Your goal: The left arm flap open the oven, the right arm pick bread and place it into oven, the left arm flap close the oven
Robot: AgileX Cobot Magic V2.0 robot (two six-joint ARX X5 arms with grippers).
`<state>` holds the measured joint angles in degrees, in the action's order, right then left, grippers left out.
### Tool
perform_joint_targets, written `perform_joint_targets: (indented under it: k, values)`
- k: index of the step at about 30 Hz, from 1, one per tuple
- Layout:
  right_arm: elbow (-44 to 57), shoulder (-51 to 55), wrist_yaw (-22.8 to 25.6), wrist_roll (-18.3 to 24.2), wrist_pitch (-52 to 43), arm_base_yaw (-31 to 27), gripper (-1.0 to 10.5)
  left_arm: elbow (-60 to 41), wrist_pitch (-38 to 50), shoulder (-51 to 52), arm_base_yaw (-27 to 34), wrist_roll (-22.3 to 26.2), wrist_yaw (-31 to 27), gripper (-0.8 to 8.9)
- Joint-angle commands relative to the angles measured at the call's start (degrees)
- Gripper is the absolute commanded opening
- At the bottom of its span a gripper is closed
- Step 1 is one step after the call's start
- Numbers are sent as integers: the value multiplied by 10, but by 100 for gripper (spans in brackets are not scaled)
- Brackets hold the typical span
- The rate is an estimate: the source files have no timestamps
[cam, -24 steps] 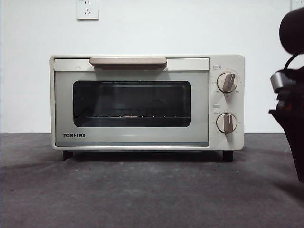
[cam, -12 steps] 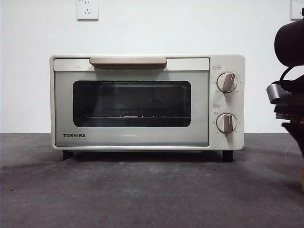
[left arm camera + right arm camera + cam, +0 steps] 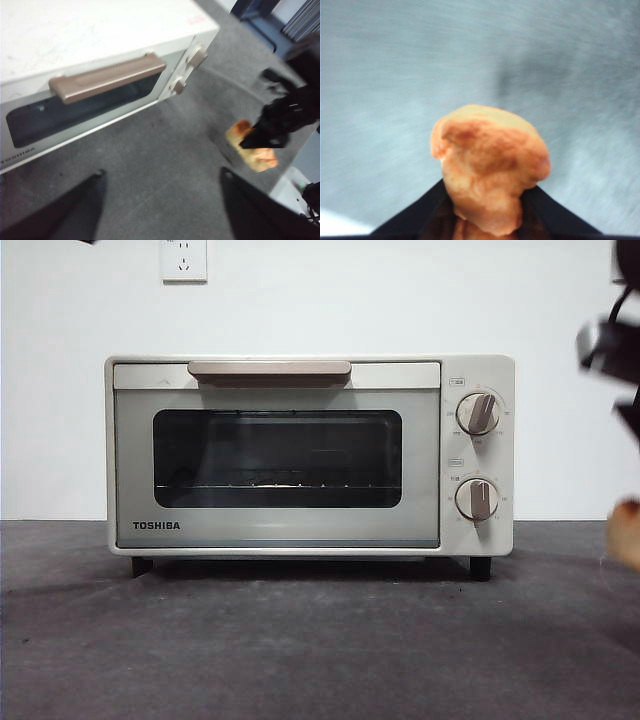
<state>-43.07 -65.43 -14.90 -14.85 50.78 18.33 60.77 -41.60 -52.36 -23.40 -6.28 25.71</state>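
Oddly, the oven (image 3: 309, 455) is sitting with its door shut, the tan handle (image 3: 269, 370) lying flat along the top of the door, while the right gripper (image 3: 487, 210) is already clamping the bread (image 3: 490, 172) between its jaws. In the front view that loaf is showing only as an orange blur at the frame's 3 o'clock edge, off the oven's knob side and apparently lifted off the grey table (image 3: 300, 640). From the left wrist view, the bread is hanging well apart from the oven, beyond the knobs (image 3: 478, 413). The left gripper (image 3: 162, 175) is hovering with its jaws spread wide and empty, above and in front of the door, probably lining up on the handle. Judging by this, the door needs flapping down first; the bare table in front is offering plenty of room for it to swing.
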Motion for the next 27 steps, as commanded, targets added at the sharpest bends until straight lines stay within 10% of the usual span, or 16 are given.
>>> perform_joint_targets:
  k: [1, 5, 27]
  values:
    - [-5, 65, -13, 4, 14, 3, 135, 38, -3, -47, -3, 18, 2, 181]
    - [-5, 169, -21, 4, 25, 3, 135, 85, -11, -116, -4, 43, 2, 13]
    - [-5, 436, -33, -37, 24, 3, 135, 160, 97, -328, -22, 134, -9, 10]
